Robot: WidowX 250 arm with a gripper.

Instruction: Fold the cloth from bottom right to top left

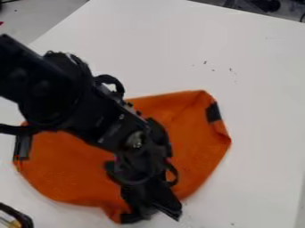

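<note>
One orange fabric cloth with black patches [199,156], spread wide but rumpled, on one white flat-topped table [262,98]. Two black patches are clear: one at the cloth's two o'clock [213,112], one at its nine o'clock [22,147]. The rim is creased just below the two o'clock patch. A dark bit at the cloth's six o'clock: patch or gripper part, can't tell.

One black two-finger gripper [157,213] at the cloth's bottom edge, between five and six o'clock. Cloth extends from the jaws toward nine, twelve and two o'clock. Jaws: can't tell if released, clenched or grasping cloth.

One black robot arm [44,89] enters from ten o'clock, slants across the cloth toward five o'clock, hiding its middle, gripper end angled down.

One black-rimmed object with yellow inside [24,219] at seven o'clock, in the view's corner, partly cut off. Small dark specks [230,69] on the table toward one o'clock.
</note>
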